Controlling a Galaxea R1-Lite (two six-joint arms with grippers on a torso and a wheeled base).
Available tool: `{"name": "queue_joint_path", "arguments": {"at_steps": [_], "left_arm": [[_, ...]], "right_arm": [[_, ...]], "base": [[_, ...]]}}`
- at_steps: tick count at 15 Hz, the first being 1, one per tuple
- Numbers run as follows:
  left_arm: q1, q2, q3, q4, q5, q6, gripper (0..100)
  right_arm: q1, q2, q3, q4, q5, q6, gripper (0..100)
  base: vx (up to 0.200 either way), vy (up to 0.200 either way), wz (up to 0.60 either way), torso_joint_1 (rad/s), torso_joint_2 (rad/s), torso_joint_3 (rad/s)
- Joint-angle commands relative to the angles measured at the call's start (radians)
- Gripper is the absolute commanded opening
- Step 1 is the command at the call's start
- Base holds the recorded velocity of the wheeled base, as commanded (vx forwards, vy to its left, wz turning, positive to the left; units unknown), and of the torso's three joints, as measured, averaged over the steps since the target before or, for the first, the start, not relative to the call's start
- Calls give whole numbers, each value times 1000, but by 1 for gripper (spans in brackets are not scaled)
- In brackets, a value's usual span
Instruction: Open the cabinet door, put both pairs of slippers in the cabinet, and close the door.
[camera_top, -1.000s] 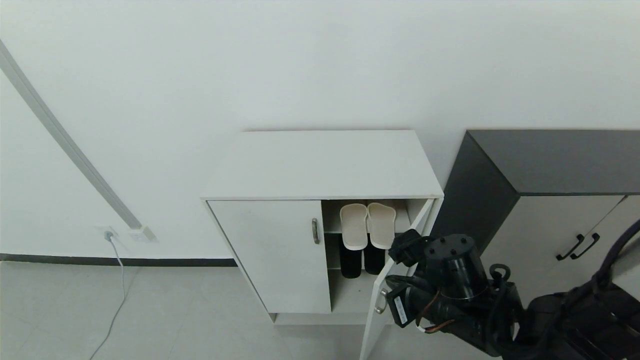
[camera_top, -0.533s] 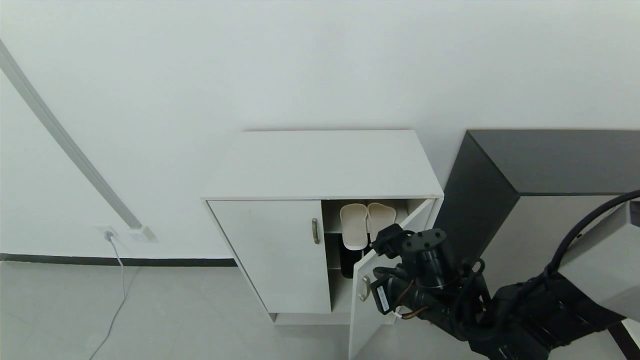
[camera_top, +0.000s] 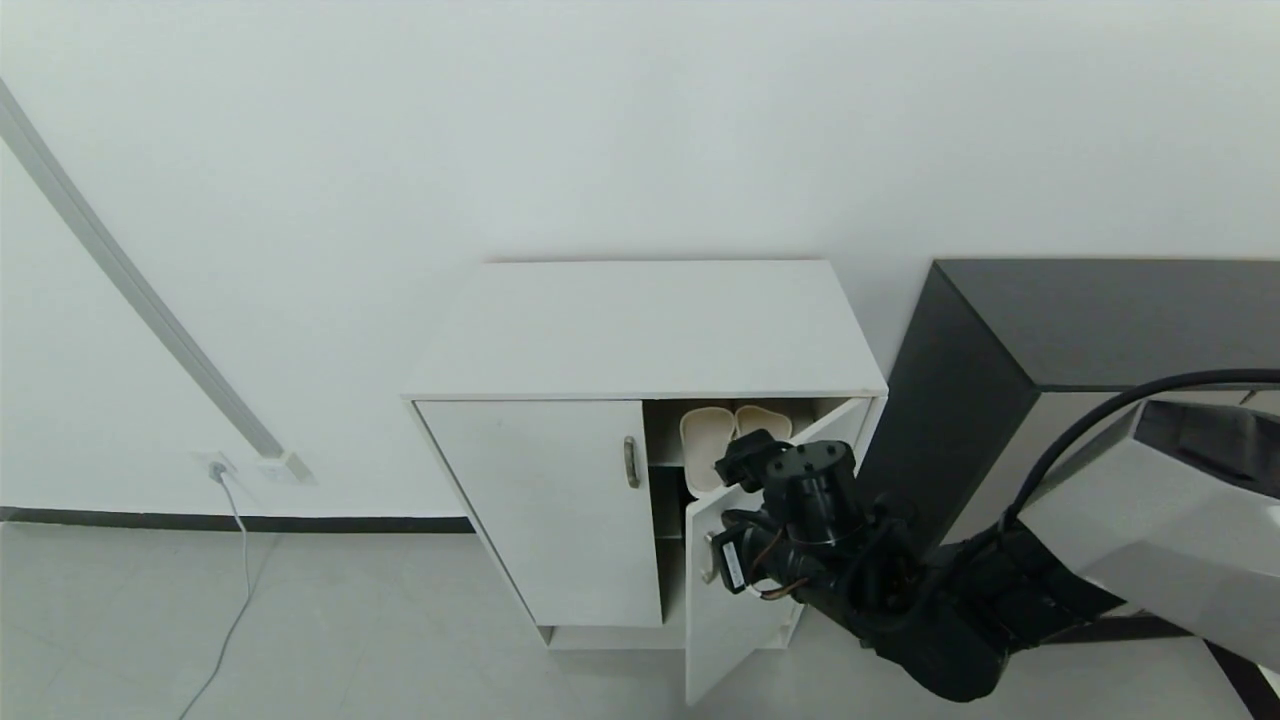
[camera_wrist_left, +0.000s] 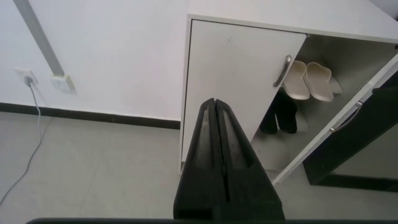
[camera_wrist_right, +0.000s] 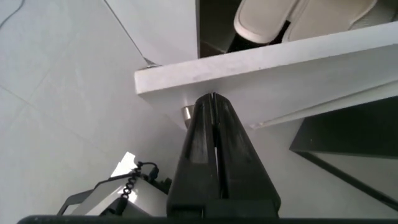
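Here, your right claw (camera_wrist_right: 214, 101) had its fingers pressed flat together with nothing between them. Its tip rested against the outer face of the right door (camera_top: 738, 610), just beside that door's metal handle (camera_top: 709, 558). The right door belonged to a white cabinet (camera_top: 640, 330) standing against the wall. It hung partly open, hinged on the cabinet's right side, leaving a narrow gap into the interior. The left door (camera_top: 545, 510) was shut.

Inside, a cream pair of slippers (camera_top: 706, 440) lay side by side on the upper shelf. A black pair of slippers (camera_wrist_left: 281, 117) sat on the shelf just below them.

Your left claw (camera_wrist_left: 214, 107) was also closed tight and held nothing. It hung in the air in front of the cabinet, well apart from it, pointing toward the left door.

A dark cabinet (camera_top: 1050, 320) stood just beside the white one on its right. On the wall to the left, a socket (camera_top: 215, 467) had a grey cable (camera_top: 238, 570) trailing down to the tiled floor (camera_top: 350, 640).
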Motion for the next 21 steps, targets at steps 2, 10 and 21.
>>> {"name": "queue_joint_path", "arguments": {"at_steps": [2, 10, 21], "left_arm": [[0, 1, 0, -1, 0, 0, 0], [0, 1, 0, 0, 0, 0, 0], [0, 1, 0, 0, 0, 0, 0]], "right_arm": [[-21, 59, -68, -2, -1, 0, 0], [-49, 160, -231, 1, -1, 0, 0], [-120, 258, -389, 3, 1, -2, 0]], "base": [[0, 0, 0, 0, 0, 0], [0, 0, 0, 0, 0, 0], [0, 0, 0, 0, 0, 0]]}}
